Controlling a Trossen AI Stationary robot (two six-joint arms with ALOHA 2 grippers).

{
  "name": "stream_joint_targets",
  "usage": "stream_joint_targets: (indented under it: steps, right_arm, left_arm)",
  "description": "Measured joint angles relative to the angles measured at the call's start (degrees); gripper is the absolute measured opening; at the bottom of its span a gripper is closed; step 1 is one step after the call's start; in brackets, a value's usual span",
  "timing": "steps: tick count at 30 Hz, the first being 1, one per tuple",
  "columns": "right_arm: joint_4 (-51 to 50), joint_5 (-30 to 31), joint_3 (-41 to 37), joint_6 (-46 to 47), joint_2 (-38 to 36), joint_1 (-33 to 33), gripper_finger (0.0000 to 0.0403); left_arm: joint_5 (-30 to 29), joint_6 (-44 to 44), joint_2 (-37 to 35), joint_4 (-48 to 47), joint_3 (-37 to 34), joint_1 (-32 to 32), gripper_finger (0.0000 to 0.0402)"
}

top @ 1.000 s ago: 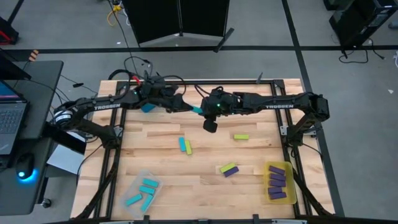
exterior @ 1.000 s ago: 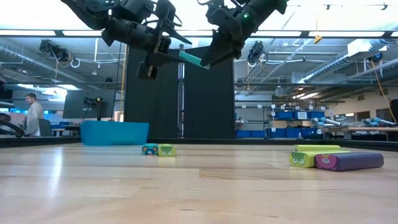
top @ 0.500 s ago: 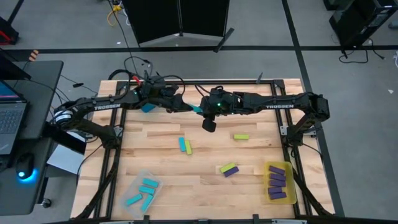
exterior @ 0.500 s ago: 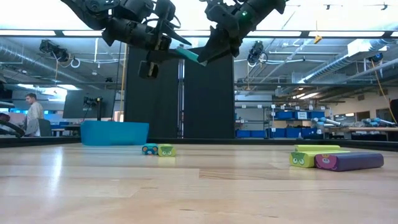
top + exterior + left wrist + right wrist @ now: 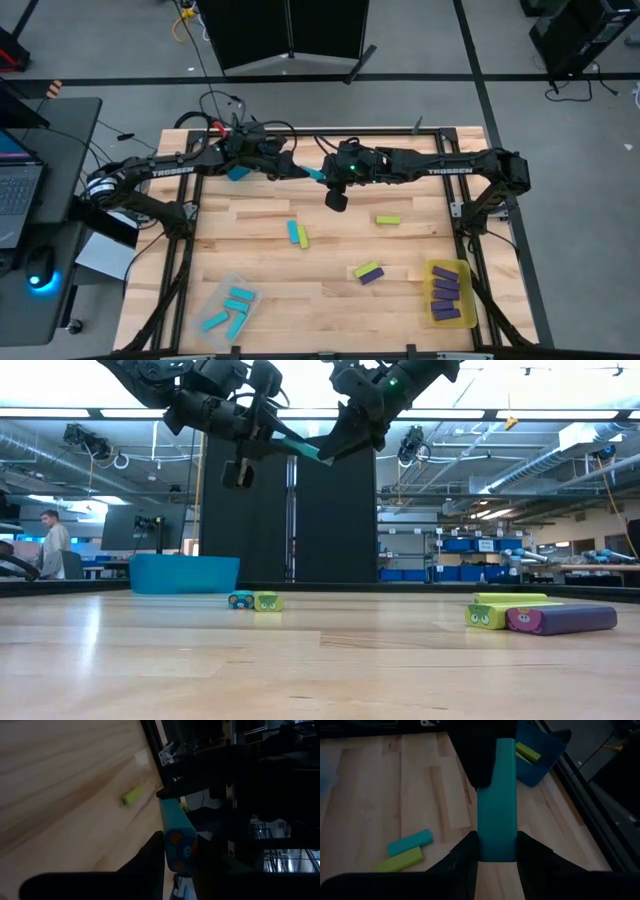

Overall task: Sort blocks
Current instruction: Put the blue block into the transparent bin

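A cyan block (image 5: 315, 175) hangs in the air high over the table's far middle, held between both grippers. My left gripper (image 5: 297, 170) comes at it from the table's left and is shut on one end. My right gripper (image 5: 326, 179) comes from the right and is shut on the other end. On the table lie a cyan and lime pair (image 5: 298, 235), a lime block (image 5: 388, 220), and a lime and purple pair (image 5: 367, 271). My left gripper pinches the block's end with the printed face (image 5: 179, 851) between its two fingers. The fingers come roughly level from the table's left and lie along the block. The block is clear of the table. My right gripper pinches the block's other end (image 5: 496, 851) between its two fingers (image 5: 465, 852), coming from the table's right and lying along the block. The block (image 5: 298, 450) slants slightly, its left end higher, well above the table.
A blue bin (image 5: 237, 172) with lime blocks stands at the far left, partly under the left arm. A clear bin (image 5: 228, 305) with cyan blocks sits near left. A yellow bin (image 5: 448, 292) with purple blocks sits near right. A person (image 5: 52, 545) stands far off.
My left gripper's fingers have shut on the cyan block's free end, which stood between them a second ago. My right gripper has kept its hold, and the block has stayed in the air at about the same place.
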Motion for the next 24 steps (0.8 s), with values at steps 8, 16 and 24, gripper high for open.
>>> stream_joint_targets:
  steps: [8, 16, 24]
  right_arm:
    - [0.6, 0.0, -0.1, 2.9, 0.0, 0.0, 0.0112]
    - [0.9, -0.1, 0.0, 6.7, -1.7, 0.0, 0.0228]
    - [0.4, 2.7, 0.0, 6.0, -5.1, -0.6, 0.0235]
  left_arm:
    - [-0.9, 2.1, 0.0, 0.2, 0.0, 0.0, 0.0069]
    - [-0.5, 6.8, -1.5, 6.7, 0.2, 0.1, 0.0062]
    - [1.8, 13.2, -6.3, 5.3, 2.7, 1.3, 0.0061]
